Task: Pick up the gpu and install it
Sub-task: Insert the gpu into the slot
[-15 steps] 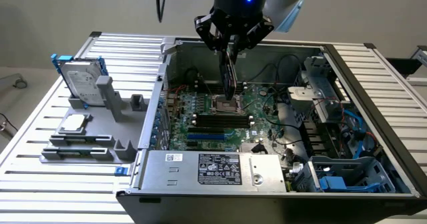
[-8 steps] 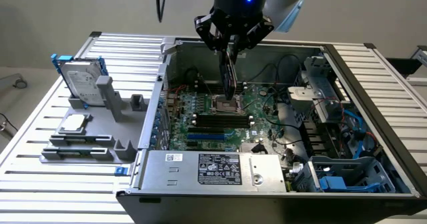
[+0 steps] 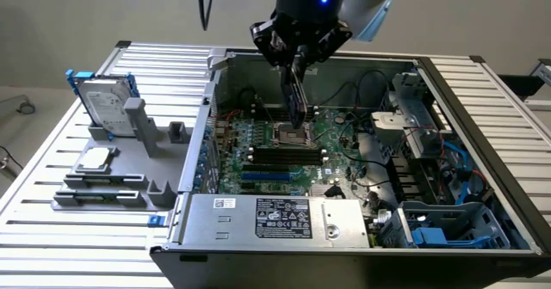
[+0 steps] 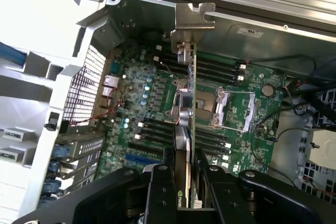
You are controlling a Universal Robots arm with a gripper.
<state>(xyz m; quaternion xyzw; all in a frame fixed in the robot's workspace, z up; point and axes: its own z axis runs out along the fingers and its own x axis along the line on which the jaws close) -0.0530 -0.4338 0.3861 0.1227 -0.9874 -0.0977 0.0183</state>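
My gripper (image 3: 297, 60) hangs over the open computer case and is shut on the gpu (image 3: 297, 95), a thin dark card held edge-on and pointing down toward the green motherboard (image 3: 284, 140). In the wrist view the gpu (image 4: 187, 114) runs away from my black fingers (image 4: 160, 192), with its silver end bracket (image 4: 194, 22) at the far end near the case wall. The card hovers above the CPU socket (image 4: 210, 106) and memory slots, apart from the board. A blue expansion slot (image 3: 271, 175) lies lower on the board.
A silver hard drive in a blue frame (image 3: 108, 105) stands on the grey fixture (image 3: 112, 173) at the exterior view's left. The power supply (image 3: 275, 221) covers the case's front. Cables and drive cages (image 3: 430, 153) crowd the case's right side.
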